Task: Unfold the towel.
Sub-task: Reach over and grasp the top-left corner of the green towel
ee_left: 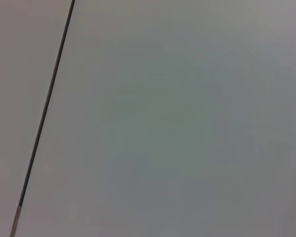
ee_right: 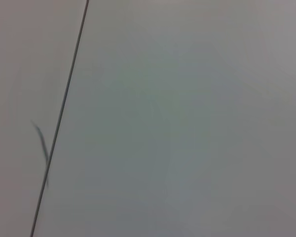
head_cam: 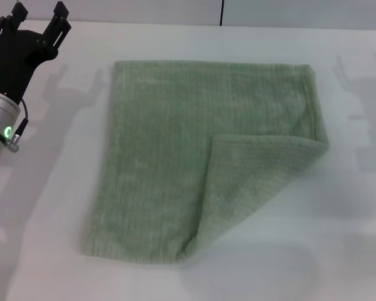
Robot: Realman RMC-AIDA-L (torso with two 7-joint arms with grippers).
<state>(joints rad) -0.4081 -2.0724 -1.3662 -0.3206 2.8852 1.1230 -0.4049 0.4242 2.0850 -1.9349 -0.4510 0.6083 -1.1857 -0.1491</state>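
The pale sage-green towel (head_cam: 194, 157) lies flat on the white table (head_cam: 44, 207) in the head view. Its near right corner is folded over diagonally onto the towel's top, forming a triangular flap (head_cam: 250, 182). My left gripper (head_cam: 37, 17) is at the far left, raised, well left of the towel, with its two black fingers apart and nothing between them. My right gripper is out of view; only its shadow falls on the table at the right. Both wrist views show only blank wall with a dark seam.
A dark vertical seam (head_cam: 222, 12) marks the wall behind the table's far edge. Bare table surface surrounds the towel on every side.
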